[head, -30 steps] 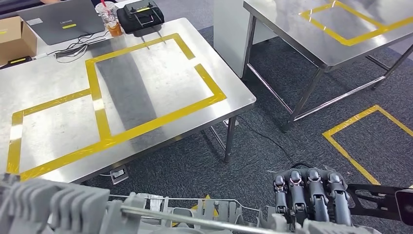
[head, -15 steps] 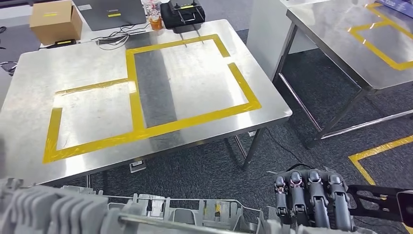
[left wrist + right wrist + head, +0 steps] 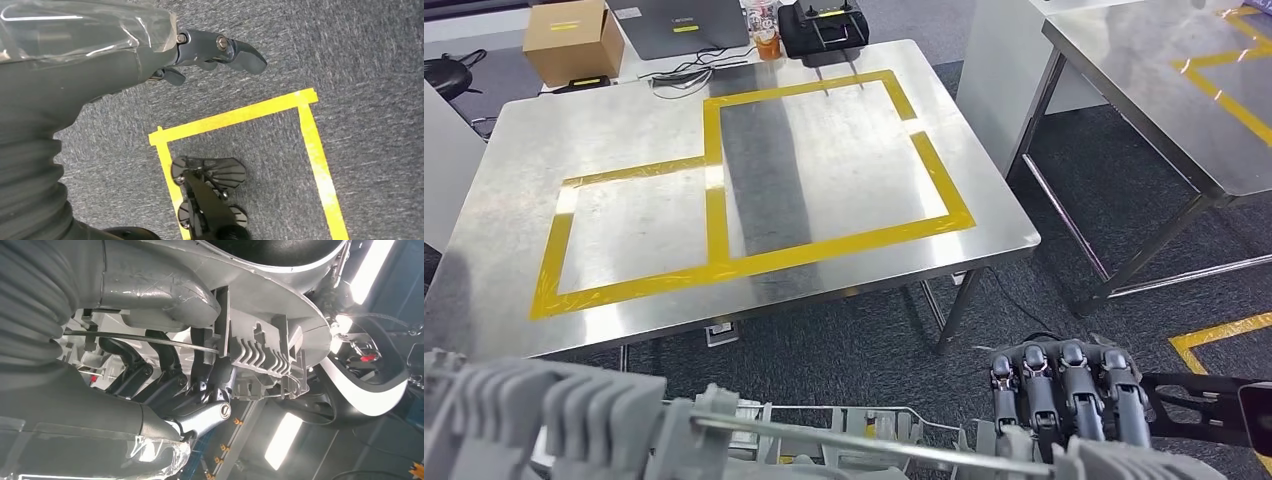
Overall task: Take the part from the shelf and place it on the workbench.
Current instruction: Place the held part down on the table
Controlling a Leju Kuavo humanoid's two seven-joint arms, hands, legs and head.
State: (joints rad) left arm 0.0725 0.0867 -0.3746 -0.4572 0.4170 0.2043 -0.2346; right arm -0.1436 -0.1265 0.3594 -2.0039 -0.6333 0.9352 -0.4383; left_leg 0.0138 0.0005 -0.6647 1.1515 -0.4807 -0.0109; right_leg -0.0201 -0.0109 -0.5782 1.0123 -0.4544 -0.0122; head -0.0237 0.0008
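Compared with a second ago, the whole head view has swung: the workbench (image 3: 514,280) with its yellow tape outlines (image 3: 714,200) now sits more squarely ahead and further right in the picture, the cardboard box (image 3: 572,40) has come fully into sight at its far left corner, and the second steel table (image 3: 1164,90) has slid toward the right edge, which is the camera turning and not the things moving. The part (image 3: 564,425), a long grey ribbed casting with a thin metal rod along it, keeps its place across the bottom of the head view, carried low in front of the robot and short of the workbench, over the dark carpet. At its left end the left hand (image 3: 210,52) hangs over the carpet near a yellow floor marking (image 3: 240,117); the left wrist view shows its thumb and a fingertip sticking out with nothing between them, but I cannot tell whether it bears on the part. At the right end the right hand (image 3: 1069,400) has its dark fingers (image 3: 165,377) curled up around the part's edge, gripping it from beneath, just as in the earlier frames.
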